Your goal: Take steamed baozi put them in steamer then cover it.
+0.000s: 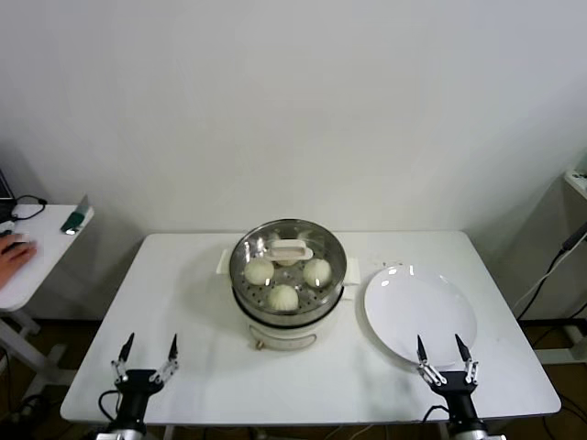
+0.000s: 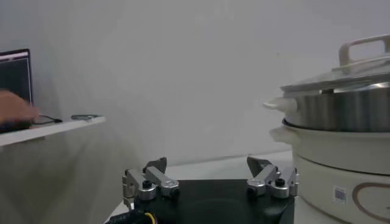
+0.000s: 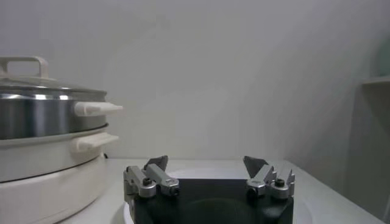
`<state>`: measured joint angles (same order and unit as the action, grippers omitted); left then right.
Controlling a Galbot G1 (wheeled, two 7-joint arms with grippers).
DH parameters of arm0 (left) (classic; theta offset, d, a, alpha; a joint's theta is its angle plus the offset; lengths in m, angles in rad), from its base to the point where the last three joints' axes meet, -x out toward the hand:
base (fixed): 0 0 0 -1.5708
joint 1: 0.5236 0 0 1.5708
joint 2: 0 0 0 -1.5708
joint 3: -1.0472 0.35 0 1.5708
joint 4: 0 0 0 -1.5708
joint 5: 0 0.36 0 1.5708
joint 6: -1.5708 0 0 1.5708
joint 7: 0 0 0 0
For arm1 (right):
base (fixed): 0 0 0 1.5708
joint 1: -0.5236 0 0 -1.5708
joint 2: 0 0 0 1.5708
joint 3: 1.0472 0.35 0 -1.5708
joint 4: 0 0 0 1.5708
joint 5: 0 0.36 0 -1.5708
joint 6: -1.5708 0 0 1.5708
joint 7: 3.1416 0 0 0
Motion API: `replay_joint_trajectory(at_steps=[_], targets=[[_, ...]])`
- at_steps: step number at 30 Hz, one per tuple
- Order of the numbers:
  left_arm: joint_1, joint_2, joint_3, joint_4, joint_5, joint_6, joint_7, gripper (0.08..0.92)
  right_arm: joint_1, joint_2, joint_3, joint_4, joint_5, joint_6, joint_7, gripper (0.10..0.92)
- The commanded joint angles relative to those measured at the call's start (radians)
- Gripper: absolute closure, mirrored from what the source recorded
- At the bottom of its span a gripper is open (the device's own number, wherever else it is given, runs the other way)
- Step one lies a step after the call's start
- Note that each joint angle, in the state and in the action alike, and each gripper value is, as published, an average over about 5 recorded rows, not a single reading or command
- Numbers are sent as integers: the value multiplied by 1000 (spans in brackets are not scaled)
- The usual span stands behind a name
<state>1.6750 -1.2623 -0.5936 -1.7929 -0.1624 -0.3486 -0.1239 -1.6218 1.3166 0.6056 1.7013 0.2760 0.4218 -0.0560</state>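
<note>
The steamer (image 1: 286, 323) stands at the middle of the white table, a shiny steel pot on a white base. The cover (image 1: 290, 248), clear glass with a cream handle, lies on top of it. Through the glass I see three steamed baozi (image 1: 260, 270) on the perforated tray. My left gripper (image 1: 148, 347) is open at the near left edge, well short of the pot. My right gripper (image 1: 441, 348) is open at the near right, over the front rim of the plate. The steamer (image 2: 341, 115) is beside the left gripper (image 2: 207, 164) in the left wrist view. The pot (image 3: 42, 115) is off to the side of the right gripper (image 3: 206, 161).
An empty white plate (image 1: 420, 312) lies right of the steamer. A small side table (image 1: 41, 243) at far left carries a cable, and a person's hand (image 1: 14, 252) rests on it. The wall is close behind the table (image 1: 202, 367).
</note>
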Motion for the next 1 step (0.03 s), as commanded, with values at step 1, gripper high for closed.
replay_joint_trajectory(at_steps=[1], targets=[[10,-3,-1,16,-13,-26,3,177,0,1,0,0,6,-2,-3,203]])
